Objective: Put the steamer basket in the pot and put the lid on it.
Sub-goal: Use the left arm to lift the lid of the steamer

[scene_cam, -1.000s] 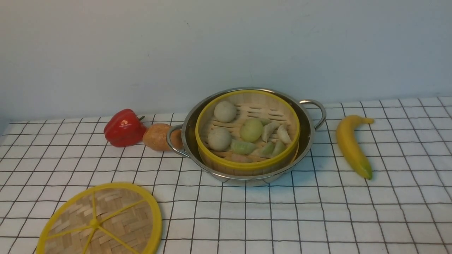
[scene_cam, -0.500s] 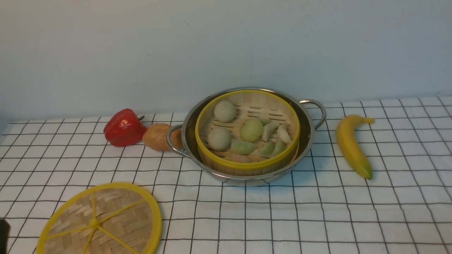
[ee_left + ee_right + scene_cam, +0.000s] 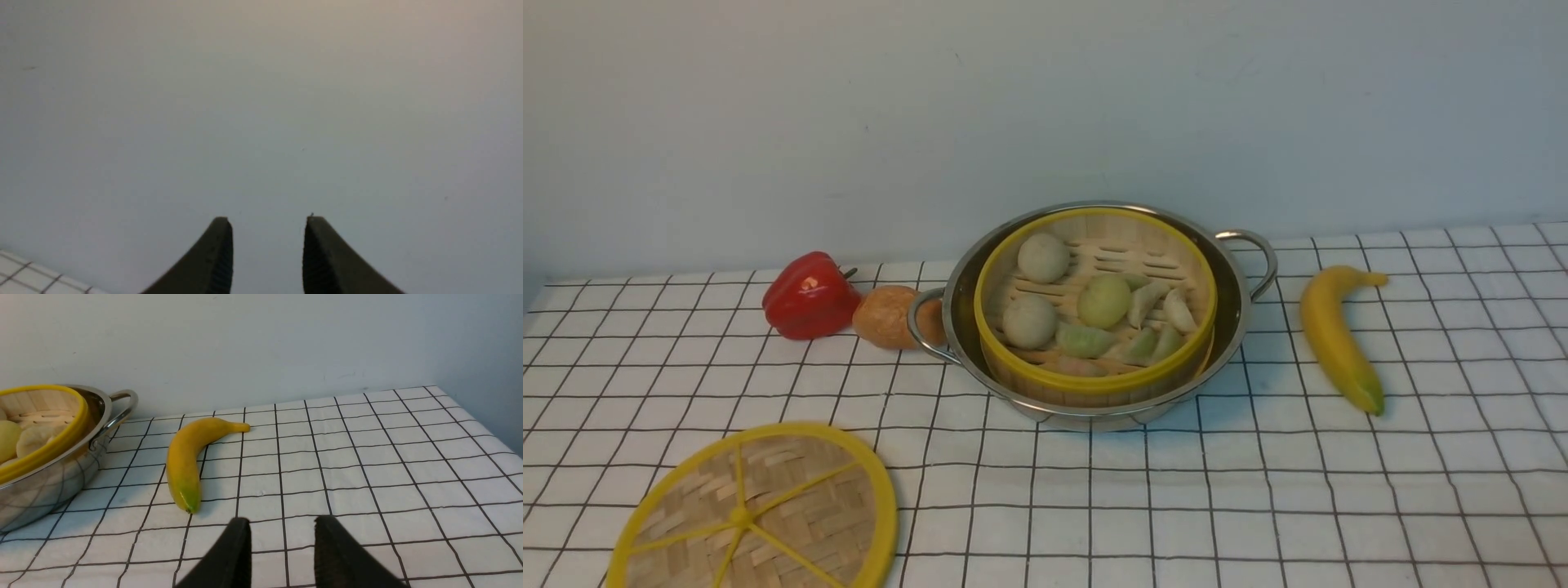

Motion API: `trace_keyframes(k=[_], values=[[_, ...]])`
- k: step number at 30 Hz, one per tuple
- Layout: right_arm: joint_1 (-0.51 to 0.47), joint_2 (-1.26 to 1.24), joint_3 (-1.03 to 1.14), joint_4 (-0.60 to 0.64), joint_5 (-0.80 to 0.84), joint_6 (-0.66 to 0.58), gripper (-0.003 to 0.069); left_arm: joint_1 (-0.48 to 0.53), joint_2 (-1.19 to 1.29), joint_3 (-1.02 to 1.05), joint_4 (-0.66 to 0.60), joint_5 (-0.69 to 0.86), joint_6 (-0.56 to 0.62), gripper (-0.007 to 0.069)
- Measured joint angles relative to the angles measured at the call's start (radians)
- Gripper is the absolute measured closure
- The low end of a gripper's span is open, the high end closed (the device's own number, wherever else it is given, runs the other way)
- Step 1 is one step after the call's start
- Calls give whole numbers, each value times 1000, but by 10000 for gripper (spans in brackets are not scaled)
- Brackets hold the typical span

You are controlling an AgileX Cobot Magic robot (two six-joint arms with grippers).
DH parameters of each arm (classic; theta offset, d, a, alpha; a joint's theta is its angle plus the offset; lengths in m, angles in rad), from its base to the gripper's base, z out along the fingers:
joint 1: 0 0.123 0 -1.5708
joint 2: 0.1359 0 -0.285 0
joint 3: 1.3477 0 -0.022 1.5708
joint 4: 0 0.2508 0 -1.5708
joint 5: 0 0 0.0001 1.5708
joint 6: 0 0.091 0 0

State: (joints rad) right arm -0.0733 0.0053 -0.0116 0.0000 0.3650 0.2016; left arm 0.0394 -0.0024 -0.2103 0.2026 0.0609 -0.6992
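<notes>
Left wrist view: see the left fingers (image 3: pixel 214 257) spread, facing pale wall. In the right wrist view, see the right fingers (image 3: pixel 241 555) spread too, with the pot and the steamer basket beyond and well apart.

In the front view, find nearest the lid (image 3: pixel 792 506), left of the pot and on its near side, lying flat on the white, black-gridded worktop (image 3: pixel 1029 498); note woven bamboo, thick yellow rim, yellow spokes meeting at a knob.

Farther off, meet the pot (image 3: pixel 1086 418), wide, shiny steel, with two loop handles. Find the steamer basket (image 3: pixel 1094 384) inside, slatted bamboo with its yellow rim raised above the pot's. Count in it two pale balls (image 3: pixel 1029 321), a yellow-green round piece (image 3: pixel 1103 300), and crescent-like white and green pieces (image 3: pixel 1147 304).

Right of the pot, see a smooth curved banana (image 3: pixel 1339 339); left of it, a brown potato-like lump (image 3: pixel 886 317) by the handle, then a glossy red pepper (image 3: pixel 810 298). Behind the pot, see the plain wall (image 3: pixel 1045 98).
</notes>
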Motion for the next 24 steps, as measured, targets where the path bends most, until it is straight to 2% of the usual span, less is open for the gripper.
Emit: trace_keyframes(k=[2,6,7,8,9,11,12,15,16,18,20,24], values=[[0,0,0,0,0,0,419,-14,-2,-107,76,187,-9,382],[0,0,0,0,0,0,419,-36,41,-253,93,486,43,382],[0,0,0,0,0,0,419,-44,64,-293,80,594,92,382],[0,0,0,0,0,0,419,-45,74,-300,73,611,101,382],[0,0,0,0,0,0,419,-53,113,-341,34,724,168,382],[0,0,0,0,0,0,419,-63,182,-393,-53,849,262,382],[0,0,0,0,0,0,419,-64,190,-402,-62,868,281,382],[0,0,0,0,0,0,419,-73,340,-463,-232,949,494,382],[0,0,0,0,0,0,419,-74,357,-466,-247,951,507,382],[0,0,0,0,0,0,419,-75,463,-494,-320,961,680,382],[0,0,0,0,0,0,419,-75,539,-504,-370,961,793,382],[0,0,0,0,0,0,419,-75,681,-514,-406,962,888,382]])
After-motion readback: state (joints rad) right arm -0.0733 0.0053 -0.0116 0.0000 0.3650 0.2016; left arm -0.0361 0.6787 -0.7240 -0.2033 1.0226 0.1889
